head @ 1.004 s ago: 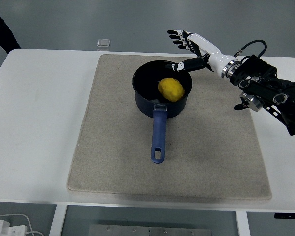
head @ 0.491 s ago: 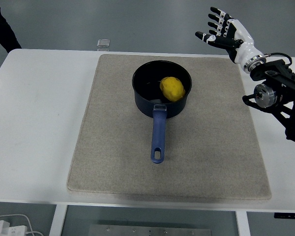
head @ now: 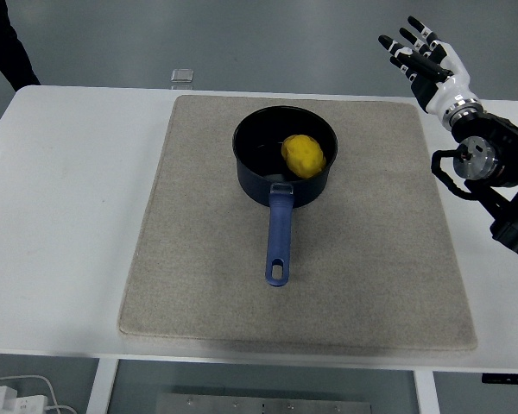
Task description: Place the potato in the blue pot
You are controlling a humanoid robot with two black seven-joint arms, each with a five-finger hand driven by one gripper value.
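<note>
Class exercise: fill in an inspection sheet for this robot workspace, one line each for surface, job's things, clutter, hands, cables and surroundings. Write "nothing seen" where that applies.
Surface: white table with a beige mat over its middle.
Job's things: yellow potato lies inside the blue pot; the pot stands on the mat, handle pointing to the near edge.
Clutter: small clear block at the table's far edge.
Hands: right hand raised at upper right, fingers spread, holding nothing; left hand not in view.
Cables: white cable and plug on the floor, lower left.
Surroundings: grey floor; a dark sleeve at top left.
</note>
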